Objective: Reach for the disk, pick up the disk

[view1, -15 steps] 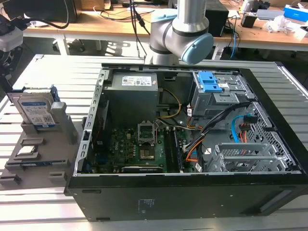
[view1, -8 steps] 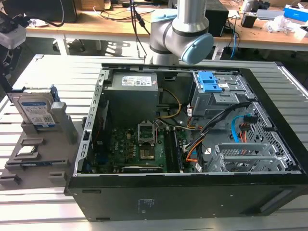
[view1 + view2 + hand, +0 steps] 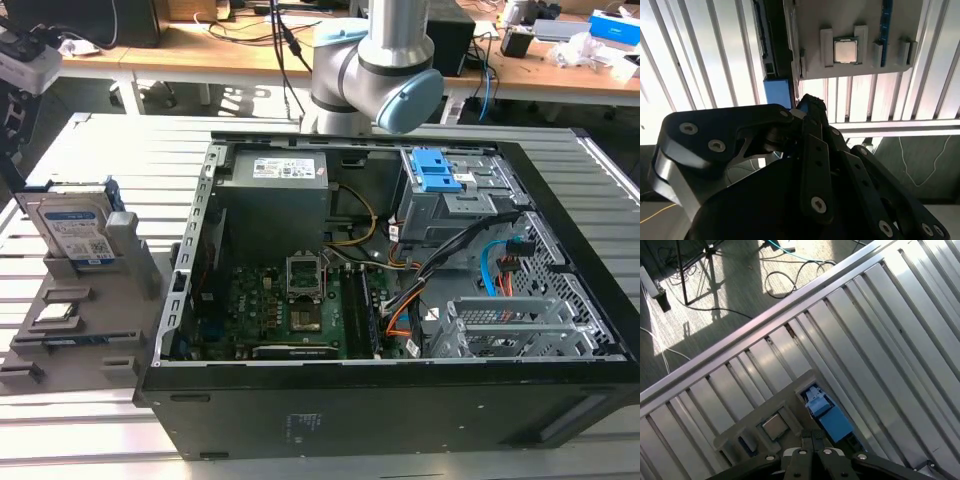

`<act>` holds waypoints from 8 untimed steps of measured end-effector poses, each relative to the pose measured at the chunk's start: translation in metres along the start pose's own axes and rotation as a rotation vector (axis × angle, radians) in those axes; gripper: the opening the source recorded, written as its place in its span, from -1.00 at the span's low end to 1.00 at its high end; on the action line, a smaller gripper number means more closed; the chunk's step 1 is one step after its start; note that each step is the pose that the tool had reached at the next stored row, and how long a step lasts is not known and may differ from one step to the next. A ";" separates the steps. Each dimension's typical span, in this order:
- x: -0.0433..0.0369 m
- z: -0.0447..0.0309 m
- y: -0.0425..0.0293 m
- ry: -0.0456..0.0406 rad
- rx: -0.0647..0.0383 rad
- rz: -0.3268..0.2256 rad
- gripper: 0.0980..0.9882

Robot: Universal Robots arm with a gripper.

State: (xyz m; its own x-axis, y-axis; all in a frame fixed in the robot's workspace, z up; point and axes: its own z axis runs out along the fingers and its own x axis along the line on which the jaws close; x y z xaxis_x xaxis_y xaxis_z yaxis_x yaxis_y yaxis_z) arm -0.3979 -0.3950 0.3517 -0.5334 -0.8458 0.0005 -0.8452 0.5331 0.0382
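Note:
The disk (image 3: 72, 228) is a silver hard drive with a white-and-blue label. It stands on edge in a grey holder (image 3: 135, 262) on the exterior view's left, outside the computer case. In the second wrist view the disk (image 3: 773, 45) shows edge-on, its blue rail just beyond my gripper (image 3: 807, 105). In the first wrist view the disk (image 3: 829, 418) shows its blue rail end right past my gripper (image 3: 813, 436). The black fingers are pressed together with nothing between them, above the disk and not touching it.
An open computer case (image 3: 400, 380) takes up the middle of the slatted metal table (image 3: 60, 430). A square silver processor chip (image 3: 846, 50) lies in the grey holder beside the disk. A blue drive bracket (image 3: 435, 168) sits inside the case. The table's edge and floor cables (image 3: 790, 275) are close by.

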 end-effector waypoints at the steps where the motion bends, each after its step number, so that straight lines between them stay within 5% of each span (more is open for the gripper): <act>1: 0.0000 0.0000 0.0000 0.0007 0.000 -0.018 -0.98; 8: 0.0000 0.0000 0.0001 0.0044 0.001 -0.084 -0.98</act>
State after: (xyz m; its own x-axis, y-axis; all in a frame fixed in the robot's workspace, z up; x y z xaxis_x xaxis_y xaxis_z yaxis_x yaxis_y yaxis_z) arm -0.3979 -0.3950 0.3517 -0.4609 -0.8875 0.0017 -0.8868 0.4606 0.0376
